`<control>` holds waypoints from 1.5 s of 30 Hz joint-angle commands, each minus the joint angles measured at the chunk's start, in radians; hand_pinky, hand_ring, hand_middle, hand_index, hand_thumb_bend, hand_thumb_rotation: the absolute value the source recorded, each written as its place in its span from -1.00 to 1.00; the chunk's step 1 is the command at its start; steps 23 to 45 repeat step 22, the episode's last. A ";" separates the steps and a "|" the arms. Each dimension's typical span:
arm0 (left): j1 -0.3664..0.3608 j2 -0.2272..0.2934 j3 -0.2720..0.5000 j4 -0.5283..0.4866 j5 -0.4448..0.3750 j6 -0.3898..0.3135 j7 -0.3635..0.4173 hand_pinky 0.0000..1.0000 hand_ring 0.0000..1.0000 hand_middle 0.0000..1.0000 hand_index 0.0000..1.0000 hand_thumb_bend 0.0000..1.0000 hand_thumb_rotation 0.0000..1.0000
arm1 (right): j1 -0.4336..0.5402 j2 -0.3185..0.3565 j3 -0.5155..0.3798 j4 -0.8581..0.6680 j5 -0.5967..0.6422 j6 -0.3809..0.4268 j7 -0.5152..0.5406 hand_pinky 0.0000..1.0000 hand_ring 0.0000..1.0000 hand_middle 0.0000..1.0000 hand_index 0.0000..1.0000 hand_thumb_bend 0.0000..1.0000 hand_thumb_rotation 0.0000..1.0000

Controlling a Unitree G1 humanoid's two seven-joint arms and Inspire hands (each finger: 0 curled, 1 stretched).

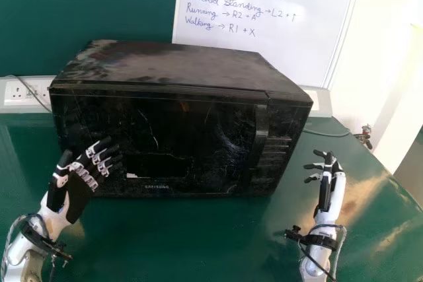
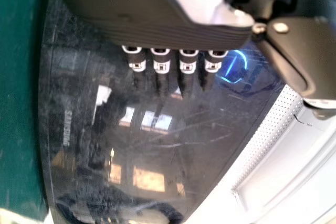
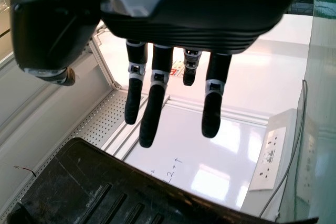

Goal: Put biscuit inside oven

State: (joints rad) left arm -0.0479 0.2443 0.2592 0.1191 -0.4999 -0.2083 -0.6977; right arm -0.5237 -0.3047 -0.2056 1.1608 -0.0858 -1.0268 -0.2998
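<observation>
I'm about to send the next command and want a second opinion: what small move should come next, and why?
I'd ease the right hand toward the handle: the oven's door looks shut, the handle stands at the door's right side, nearer that hand than the left hand, and the right hand's fingers are partly curled.

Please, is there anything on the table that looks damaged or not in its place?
The oven looks worn: pale scratches mark its door, and a small ragged white patch sits low on it, perhaps where a label peeled.
</observation>
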 commanded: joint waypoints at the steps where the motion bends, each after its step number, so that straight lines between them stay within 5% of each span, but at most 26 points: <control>1: -0.021 -0.011 -0.034 0.008 0.037 0.004 0.018 1.00 1.00 1.00 1.00 -0.30 -1.00 | 0.067 0.070 0.010 0.036 -0.003 0.000 -0.012 -0.52 -0.41 -0.23 0.24 0.42 1.00; 11: -0.008 -0.001 -0.029 0.002 0.041 0.000 0.041 1.00 1.00 1.00 1.00 -0.14 -1.00 | 0.067 0.073 0.010 0.036 -0.002 0.004 -0.021 -0.51 -0.40 -0.22 0.24 0.44 0.99; 16: -0.030 0.021 0.022 0.083 -0.056 -0.021 -0.075 0.96 1.00 1.00 1.00 -0.18 -1.00 | 0.066 0.075 0.009 0.036 0.002 0.003 -0.014 -0.51 -0.42 -0.24 0.24 0.43 0.98; 18: -0.052 0.037 0.056 0.145 -0.088 -0.060 -0.140 0.64 0.95 1.00 1.00 -0.22 -1.00 | 0.066 0.073 0.011 0.036 -0.003 0.001 -0.021 -0.52 -0.41 -0.23 0.24 0.43 0.98; 20: -0.066 0.047 0.094 0.190 -0.124 -0.093 -0.198 0.13 0.63 0.83 0.89 -0.13 -1.00 | 0.067 0.074 0.011 0.036 -0.002 0.006 -0.020 -0.52 -0.41 -0.23 0.24 0.42 0.99; 22: -0.075 0.051 0.136 0.219 -0.175 -0.123 -0.268 -0.11 0.37 0.62 0.74 -0.23 -1.00 | 0.066 0.074 0.008 0.037 0.005 0.014 -0.009 -0.52 -0.41 -0.23 0.25 0.46 0.99; 45: -0.075 0.051 0.136 0.219 -0.175 -0.123 -0.268 -0.11 0.37 0.62 0.74 -0.23 -1.00 | 0.066 0.074 0.008 0.037 0.005 0.014 -0.009 -0.52 -0.41 -0.23 0.25 0.46 0.99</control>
